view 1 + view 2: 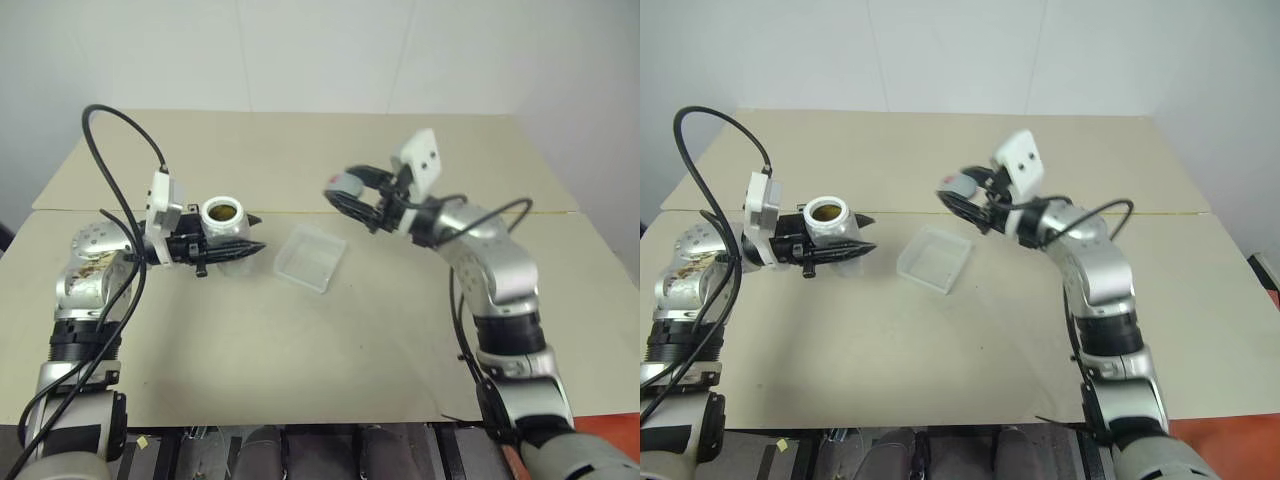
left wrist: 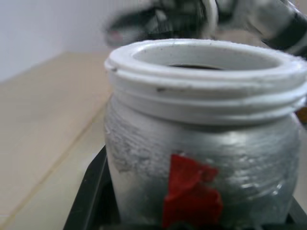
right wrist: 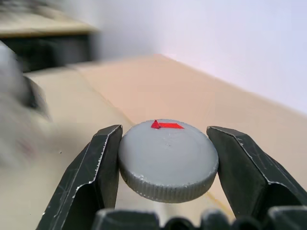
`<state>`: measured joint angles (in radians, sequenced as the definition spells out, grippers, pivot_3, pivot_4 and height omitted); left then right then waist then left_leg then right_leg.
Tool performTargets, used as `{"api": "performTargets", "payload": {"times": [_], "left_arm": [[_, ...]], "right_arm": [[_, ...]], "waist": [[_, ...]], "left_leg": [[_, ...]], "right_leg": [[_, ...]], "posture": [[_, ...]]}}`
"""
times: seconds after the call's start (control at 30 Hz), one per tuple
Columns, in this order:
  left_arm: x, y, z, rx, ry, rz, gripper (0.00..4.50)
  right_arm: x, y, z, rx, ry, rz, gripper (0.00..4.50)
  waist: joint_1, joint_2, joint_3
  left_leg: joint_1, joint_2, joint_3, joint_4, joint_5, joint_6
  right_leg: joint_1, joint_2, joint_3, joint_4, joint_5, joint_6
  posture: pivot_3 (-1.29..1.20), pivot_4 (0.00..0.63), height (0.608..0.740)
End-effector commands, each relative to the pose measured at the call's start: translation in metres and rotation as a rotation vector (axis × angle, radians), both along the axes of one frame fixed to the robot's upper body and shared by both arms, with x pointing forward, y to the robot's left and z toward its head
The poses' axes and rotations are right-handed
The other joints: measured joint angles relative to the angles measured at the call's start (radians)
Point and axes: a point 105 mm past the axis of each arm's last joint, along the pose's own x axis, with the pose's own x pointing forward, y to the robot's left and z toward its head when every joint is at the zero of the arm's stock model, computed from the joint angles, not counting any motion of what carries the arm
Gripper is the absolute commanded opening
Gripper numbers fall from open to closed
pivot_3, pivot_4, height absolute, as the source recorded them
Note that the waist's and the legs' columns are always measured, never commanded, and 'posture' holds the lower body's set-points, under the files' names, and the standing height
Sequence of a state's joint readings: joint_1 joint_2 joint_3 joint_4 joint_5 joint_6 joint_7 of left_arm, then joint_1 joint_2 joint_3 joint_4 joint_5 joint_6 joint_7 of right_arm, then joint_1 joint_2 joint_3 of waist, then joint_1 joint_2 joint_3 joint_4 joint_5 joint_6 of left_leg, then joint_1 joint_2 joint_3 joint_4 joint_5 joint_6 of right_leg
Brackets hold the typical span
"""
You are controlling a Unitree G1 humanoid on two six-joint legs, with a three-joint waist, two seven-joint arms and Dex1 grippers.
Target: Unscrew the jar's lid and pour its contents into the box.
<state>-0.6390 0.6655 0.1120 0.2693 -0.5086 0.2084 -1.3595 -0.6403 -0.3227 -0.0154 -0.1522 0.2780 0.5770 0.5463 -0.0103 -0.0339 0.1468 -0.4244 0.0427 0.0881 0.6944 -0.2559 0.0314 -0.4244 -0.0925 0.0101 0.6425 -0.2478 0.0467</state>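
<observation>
open jar (image 2: 201, 158), white threaded rim, red label patch, tan table (image 2: 43, 143)

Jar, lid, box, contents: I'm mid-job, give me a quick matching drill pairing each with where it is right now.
Things:
1. jar
2. lid
3. box
4. contents

Places:
A. lying on the table, between the two arms, nothing holding it
B. clamped between the right hand's fingers, off the jar
C. held upright and open in the left hand
D. brownish-yellow, seen down inside the open mouth

Pairs: 1-C, 2-B, 3-A, 4-D
</observation>
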Motion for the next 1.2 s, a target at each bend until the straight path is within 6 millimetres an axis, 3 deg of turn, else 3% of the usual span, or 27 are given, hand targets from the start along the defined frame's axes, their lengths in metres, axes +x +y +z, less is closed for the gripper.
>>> {"api": "performTargets", "payload": {"times": [0.03,0.17,0.33,0.5,0.73,0.83,1.0,1.2], "left_arm": [[0.009,-0.001,0.010,-0.026,-0.063,0.053,1.94],[0.018,-0.011,0.009,-0.032,-0.074,0.077,1.94],[0.023,-0.020,0.008,-0.044,-0.078,0.076,1.94],[0.023,-0.023,0.007,-0.043,-0.075,0.072,1.94],[0.032,-0.014,0.011,-0.008,-0.119,0.154,1.94],[0.043,-0.014,0.013,0.103,-0.226,0.202,1.94],[0.055,-0.037,0.027,0.378,-0.601,0.157,1.94],[0.069,-0.070,0.034,0.755,-1.100,0.110,1.94]], "right_arm": [[0.002,-0.029,-0.006,-0.033,-0.019,-0.226,2.79],[0.011,-0.043,-0.052,-0.073,0.127,-0.370,2.79],[0.025,-0.043,-0.087,-0.055,0.218,-0.447,4.37],[0.025,-0.045,-0.108,-0.094,0.260,-0.460,4.47],[-0.003,-0.047,-0.061,-0.101,0.191,-0.295,4.47],[-0.017,-0.046,-0.037,-0.077,0.196,-0.189,4.47],[-0.052,-0.044,-0.008,-0.135,0.241,0.129,4.47],[-0.063,-0.038,-0.002,-0.239,0.286,0.266,4.47]], "waist": [[-0.001,0.000,0.000],[-0.008,0.000,0.000],[-0.011,0.000,0.000],[-0.009,0.000,0.000],[-0.004,0.000,0.000],[-0.002,0.000,0.000],[0.009,0.000,0.000],[0.023,-0.001,0.000]], "left_leg": [[0.000,0.000,0.000,0.000,0.000,0.000],[0.001,0.000,0.002,0.000,-0.001,0.002],[0.001,0.000,0.002,0.000,-0.001,0.001],[0.000,0.000,0.002,0.000,0.000,0.000],[0.000,0.000,-0.002,0.001,-0.002,0.003],[0.001,0.000,-0.003,0.000,-0.002,0.004],[0.001,-0.001,0.000,0.001,-0.003,0.006],[0.000,-0.002,0.004,0.001,-0.004,0.007]], "right_leg": [[0.000,0.000,0.000,0.000,0.000,0.000],[0.000,0.001,0.001,0.001,0.000,0.000],[0.000,0.002,0.002,0.001,0.000,0.000],[0.000,0.001,0.002,-0.001,0.000,0.000],[0.001,0.001,0.002,-0.001,0.000,0.000],[0.001,0.001,0.001,0.000,0.000,0.000],[0.002,0.001,0.001,-0.003,0.000,0.000],[0.003,0.000,0.000,-0.004,0.000,0.000]], "posture": [[0.00,0.150,0.740],[0.00,0.150,0.740],[0.00,0.150,0.740],[0.00,0.150,0.740],[0.00,0.150,0.740],[0.00,0.150,0.740],[0.00,0.150,0.740],[0.00,0.150,0.740]]}}
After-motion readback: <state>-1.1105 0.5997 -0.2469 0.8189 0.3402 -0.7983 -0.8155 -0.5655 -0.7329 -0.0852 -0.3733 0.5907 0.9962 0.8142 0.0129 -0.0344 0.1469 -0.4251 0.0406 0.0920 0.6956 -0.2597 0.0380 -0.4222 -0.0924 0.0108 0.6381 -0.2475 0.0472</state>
